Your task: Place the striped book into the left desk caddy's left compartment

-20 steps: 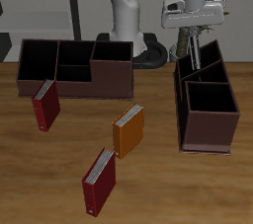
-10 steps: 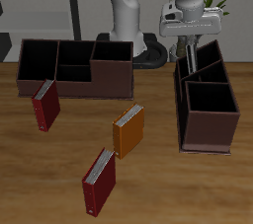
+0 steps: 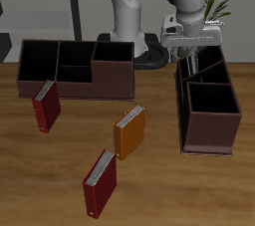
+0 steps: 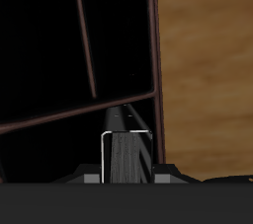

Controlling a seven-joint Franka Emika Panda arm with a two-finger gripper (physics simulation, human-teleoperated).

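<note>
My gripper [image 3: 190, 51] hangs over the far end of the left desk caddy [image 3: 211, 135], the dark brown one seen end-on. It is shut on the striped book [image 3: 191, 63], which hangs upright with its lower end at the wide low-walled left compartment [image 3: 209, 68]. In the wrist view the book [image 4: 128, 149] shows as a narrow grey striped slab between my fingers [image 4: 91, 177], with the gripper [image 4: 128, 177] right above the caddy's dark sections [image 4: 59, 60]. The book's lower end is hidden behind the caddy wall.
A like brown caddy [image 3: 70, 69] stands broadside farther along the table's back. Two dark red books [image 3: 45, 106] [image 3: 99, 182] and an orange book [image 3: 129, 132] stand upright on the table nearer the front edge. The robot base [image 3: 127, 31] stands behind.
The hand has shifted slightly and come lower over the caddy's far end, still holding the book. Nothing else has moved.
</note>
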